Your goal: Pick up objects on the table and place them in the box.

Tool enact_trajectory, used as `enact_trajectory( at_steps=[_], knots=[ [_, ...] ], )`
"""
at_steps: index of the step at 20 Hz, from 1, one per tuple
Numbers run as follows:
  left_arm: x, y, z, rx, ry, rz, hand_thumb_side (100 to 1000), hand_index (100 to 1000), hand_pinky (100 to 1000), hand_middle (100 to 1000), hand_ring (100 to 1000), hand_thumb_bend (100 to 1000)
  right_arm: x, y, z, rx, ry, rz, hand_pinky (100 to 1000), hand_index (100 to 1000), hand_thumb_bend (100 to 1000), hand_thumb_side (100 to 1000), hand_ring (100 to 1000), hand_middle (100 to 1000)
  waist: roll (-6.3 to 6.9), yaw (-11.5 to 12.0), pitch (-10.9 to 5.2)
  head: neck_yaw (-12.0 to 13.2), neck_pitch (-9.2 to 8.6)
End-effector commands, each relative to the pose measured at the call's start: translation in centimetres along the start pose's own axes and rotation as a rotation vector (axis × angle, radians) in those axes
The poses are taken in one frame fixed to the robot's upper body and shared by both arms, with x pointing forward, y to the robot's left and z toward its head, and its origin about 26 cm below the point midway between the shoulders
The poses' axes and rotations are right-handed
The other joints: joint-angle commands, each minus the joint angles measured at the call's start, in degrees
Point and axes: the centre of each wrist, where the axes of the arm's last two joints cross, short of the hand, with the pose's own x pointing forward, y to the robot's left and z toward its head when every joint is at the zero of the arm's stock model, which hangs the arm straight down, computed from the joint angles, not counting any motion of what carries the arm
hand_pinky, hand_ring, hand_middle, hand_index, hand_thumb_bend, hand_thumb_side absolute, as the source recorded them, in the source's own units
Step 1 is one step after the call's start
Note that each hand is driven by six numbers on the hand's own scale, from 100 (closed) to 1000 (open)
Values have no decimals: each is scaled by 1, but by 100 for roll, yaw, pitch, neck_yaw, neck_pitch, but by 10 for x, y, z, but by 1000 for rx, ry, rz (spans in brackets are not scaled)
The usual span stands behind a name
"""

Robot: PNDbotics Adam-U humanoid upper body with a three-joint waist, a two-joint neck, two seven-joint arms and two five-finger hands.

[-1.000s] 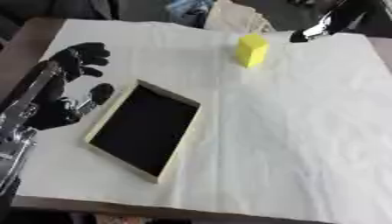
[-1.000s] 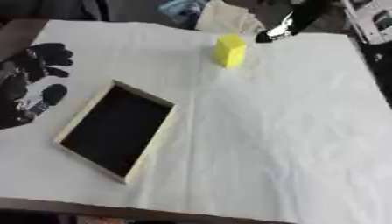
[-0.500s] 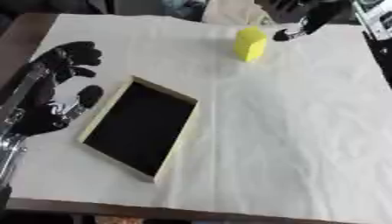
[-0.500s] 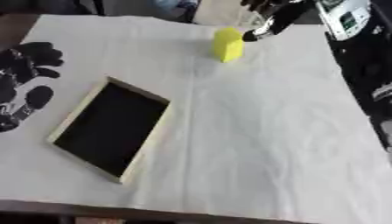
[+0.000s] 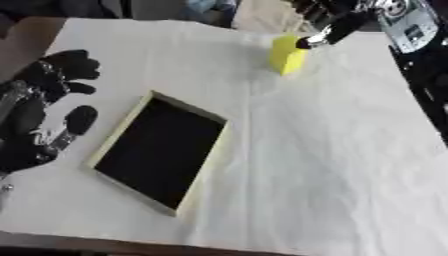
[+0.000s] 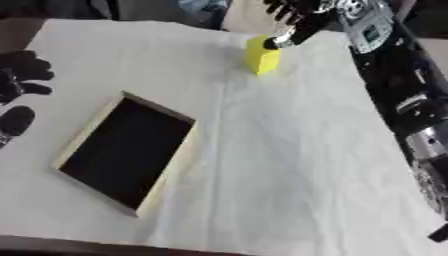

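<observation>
Yellow block [image 5: 286, 54] beside right hand [image 5: 328, 20]

The block [image 5: 286, 54] stands near the table's [image 5: 332, 165] far edge. The box [image 5: 160, 150] lies toward the near left corner, well apart. The left hand [image 5: 39, 115] hovers at the left edge beside the box; the right hand [image 5: 328, 22] is just behind the block.

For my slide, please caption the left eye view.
Right hand reaches the yellow block; box waits empty, left hand open.

White-clothed table [image 5: 332, 165], dim surroundings behind
</observation>
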Motion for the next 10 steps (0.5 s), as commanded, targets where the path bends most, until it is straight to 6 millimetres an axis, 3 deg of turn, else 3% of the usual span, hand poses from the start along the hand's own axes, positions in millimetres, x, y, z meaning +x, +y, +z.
enact_trajectory(
  at_steps=[1,10],
  knots=[
    [10,4,-5,-2,-39,-14,556,897,769,774,817,508,0,-18,10,-64,16,24,839,995,509,279,886,892,27,14,-88,-48,-65],
    [11,3,-5,-1,-45,-5,562,898,770,774,818,502,-10,-15,13,-99,57,11,847,1000,511,291,909,905,44,161,1,-104,-142]
  ],
)
